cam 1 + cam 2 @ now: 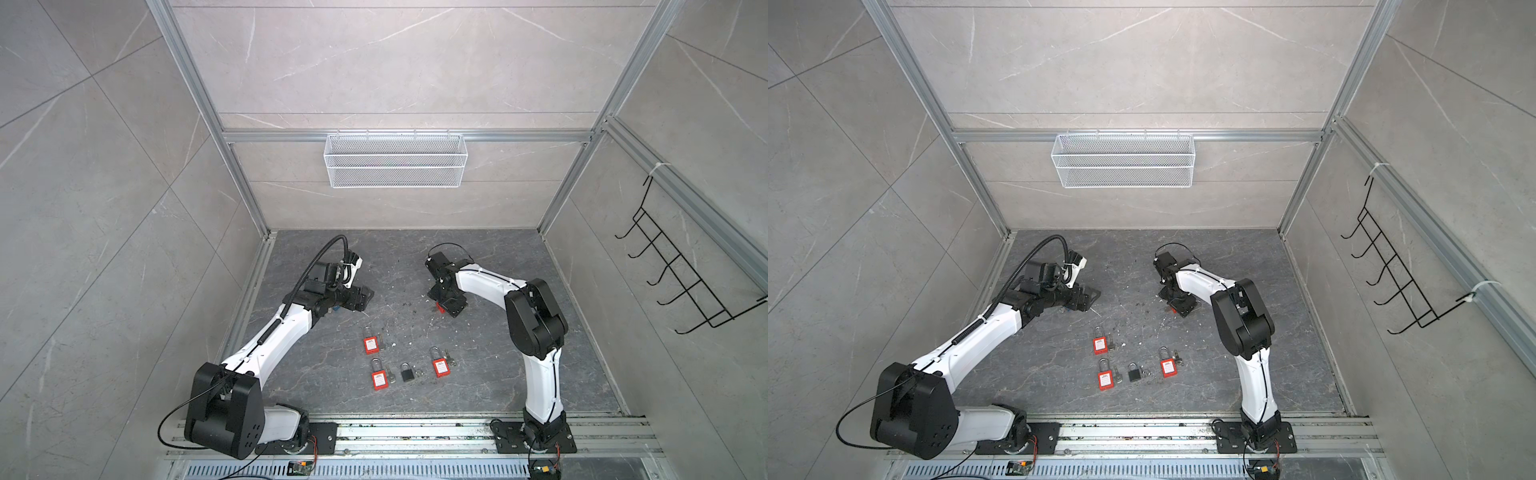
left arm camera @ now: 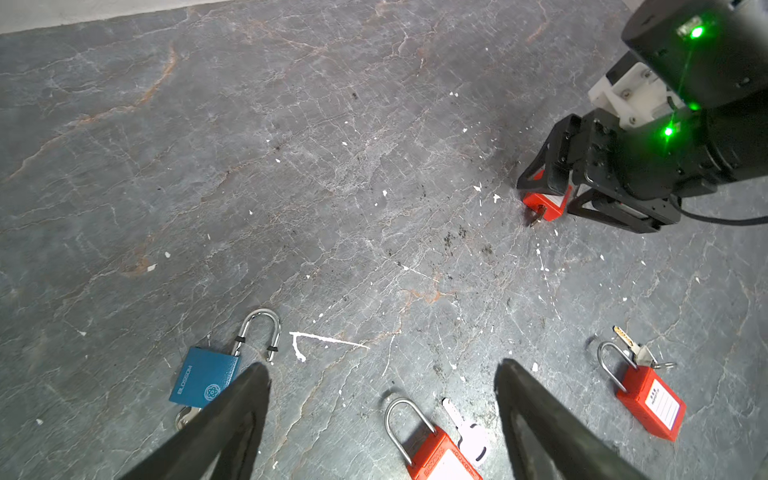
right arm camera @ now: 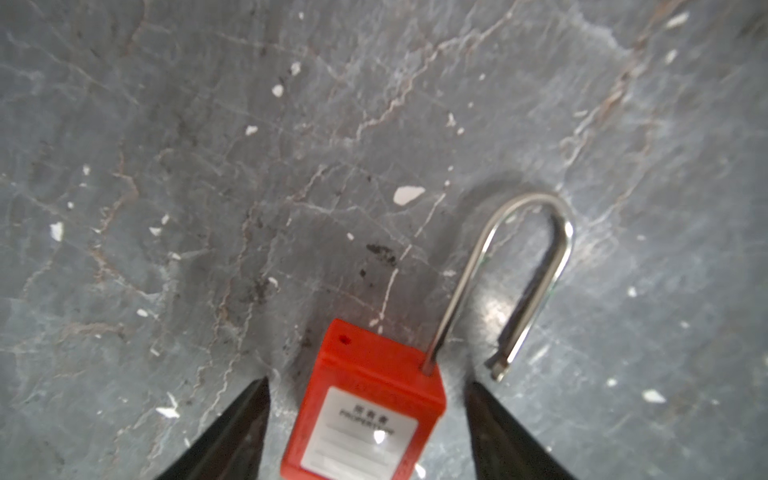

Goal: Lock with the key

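Note:
A red padlock (image 3: 365, 407) lies on the dark stone floor with its steel shackle (image 3: 523, 266) swung open. My right gripper (image 3: 368, 382) is open and straddles its body, with a gap on each side. In the left wrist view that same padlock (image 2: 544, 205) has a key (image 2: 537, 217) sticking out of its bottom end. My left gripper (image 2: 382, 374) is open, well above the floor, holding nothing. A blue padlock (image 2: 205, 376) with an open shackle shows just beside one of its fingers (image 2: 249, 395) in the left wrist view, with a key partly hidden under it.
Three more red padlocks (image 1: 370, 344) (image 1: 379, 379) (image 1: 439, 367) and a black one (image 1: 407, 374) lie in the front middle, each with keys beside it. A white wire basket (image 1: 395, 160) hangs on the back wall. A black hook rack (image 1: 681, 282) hangs at the right.

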{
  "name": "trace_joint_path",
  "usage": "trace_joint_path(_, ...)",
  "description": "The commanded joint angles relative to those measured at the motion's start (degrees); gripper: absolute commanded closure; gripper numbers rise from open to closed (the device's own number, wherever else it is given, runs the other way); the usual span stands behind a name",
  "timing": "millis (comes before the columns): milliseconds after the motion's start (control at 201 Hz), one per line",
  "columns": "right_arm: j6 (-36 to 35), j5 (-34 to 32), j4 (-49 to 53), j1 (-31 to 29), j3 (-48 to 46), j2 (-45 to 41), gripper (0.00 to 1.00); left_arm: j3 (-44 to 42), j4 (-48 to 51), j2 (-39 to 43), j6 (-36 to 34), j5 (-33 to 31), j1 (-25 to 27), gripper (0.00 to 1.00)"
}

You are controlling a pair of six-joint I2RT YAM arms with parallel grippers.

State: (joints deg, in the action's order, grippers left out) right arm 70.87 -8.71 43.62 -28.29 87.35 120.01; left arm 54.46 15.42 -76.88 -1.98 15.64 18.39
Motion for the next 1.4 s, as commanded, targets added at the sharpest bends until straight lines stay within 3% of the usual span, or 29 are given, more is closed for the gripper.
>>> trace_joint_path(0,-1.6,-0.9,2.9,-0.1,1.0,1.6,0.29,2.8,1.6,0.0,-1.0,2.2,0.1,0.17)
trace_joint_path(354,-9.3,-1.7,4.6,-0.2,0.0,0.4,0.4,3.2,3.8,0.6,-0.1,4.1,0.1,0.29)
trace_joint_path(782,-27.5,-2.0,4.6,-0.3,-4.0,-1.3,0.51,2.3,6.4,3.2,2.5,5.2,0.1,0.48)
trace_joint_path(1131,-34.7,0.8,2.0,-0.3,-5.8,-2.0,0.63,1.4,7.4,5.9,6.0,5.7,0.3,0.6)
trace_joint_path(1400,-51.6,11.8,-5.4,-3.3,-11.0,-7.3,0.68,0.7,7.8,7.3,6.9,5.3,0.3,0.61)
